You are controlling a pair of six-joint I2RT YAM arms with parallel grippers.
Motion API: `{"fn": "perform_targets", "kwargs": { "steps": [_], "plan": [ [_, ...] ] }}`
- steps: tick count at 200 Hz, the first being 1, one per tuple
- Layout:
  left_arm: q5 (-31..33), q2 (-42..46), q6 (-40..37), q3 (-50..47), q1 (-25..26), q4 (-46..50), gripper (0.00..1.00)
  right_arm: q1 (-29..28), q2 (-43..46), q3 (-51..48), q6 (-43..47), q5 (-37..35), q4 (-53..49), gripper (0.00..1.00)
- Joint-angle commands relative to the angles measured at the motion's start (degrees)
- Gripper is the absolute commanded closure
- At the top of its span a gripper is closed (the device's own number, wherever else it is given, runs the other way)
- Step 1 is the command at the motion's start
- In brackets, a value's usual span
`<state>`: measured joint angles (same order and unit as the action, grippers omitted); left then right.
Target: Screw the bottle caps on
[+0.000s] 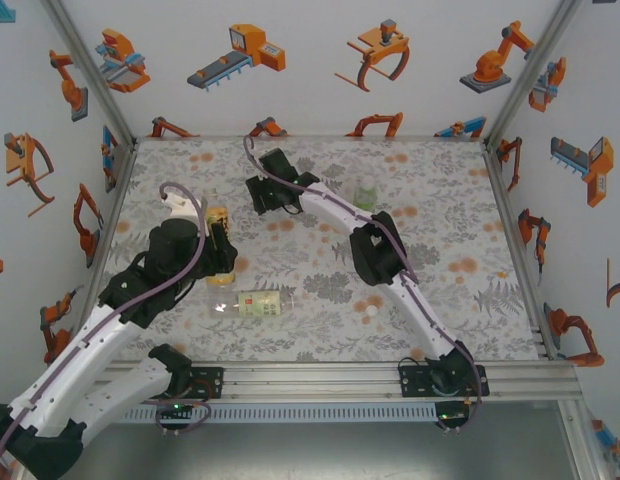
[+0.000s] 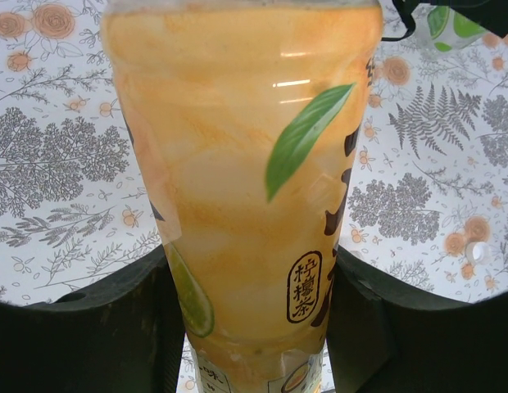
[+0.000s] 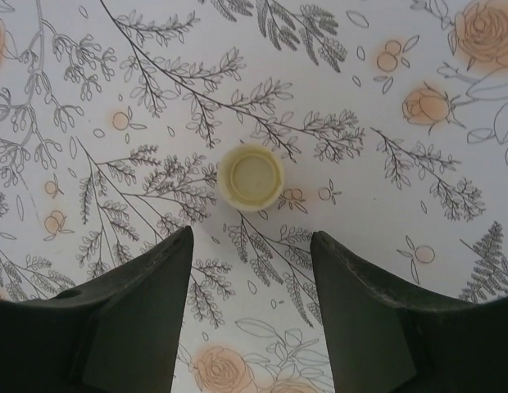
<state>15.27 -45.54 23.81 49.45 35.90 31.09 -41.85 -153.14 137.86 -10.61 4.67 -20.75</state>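
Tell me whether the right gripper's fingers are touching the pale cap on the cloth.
Apart. The right wrist view shows bare patterned cloth between the cap and both open fingers.

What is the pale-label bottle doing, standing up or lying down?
Lying down: the pale-label bottle rests on its side on the table.

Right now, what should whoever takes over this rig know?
Left end effector: shut on the orange bottle.
Right end effector: open, above a yellowish cap lying open side up on the table.
Green-label bottle stands at the far side. The pale-label bottle lies near the front, with a white cap loose to its right.
Done: no cap confirmed on.
Left: grasp the cap, screw it on, likely repeat for the others.
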Motion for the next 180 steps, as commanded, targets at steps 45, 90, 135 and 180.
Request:
{"fn": "perform_targets", "kwargs": {
  "steps": [45, 90, 135, 180],
  "plan": [
    [-1.3, -1.8, -1.9, -0.6, -0.7, -3.1, 1.0, 0.0, -6.6, 10.7, -0.5, -2.0, -1.2, 0.48],
    [-2.3, -2.7, -2.1, -0.4, -1.1, -3.5, 1.0, -0.5, -6.9, 11.6, -0.6, -4.7, -2.0, 0.53],
    [-2.4, -0.8, -1.8, -0.9, -1.4, -2.5, 1.0, -1.0, -9.0, 16.0, -0.2, -6.6, -4.8, 0.57],
    [-2.8, 0.7, -1.6, -1.1, -1.7, -1.4, 1.0, -1.4, -8.7, 15.6, 0.3, -7.8, -4.7, 0.65]
  ]
}}
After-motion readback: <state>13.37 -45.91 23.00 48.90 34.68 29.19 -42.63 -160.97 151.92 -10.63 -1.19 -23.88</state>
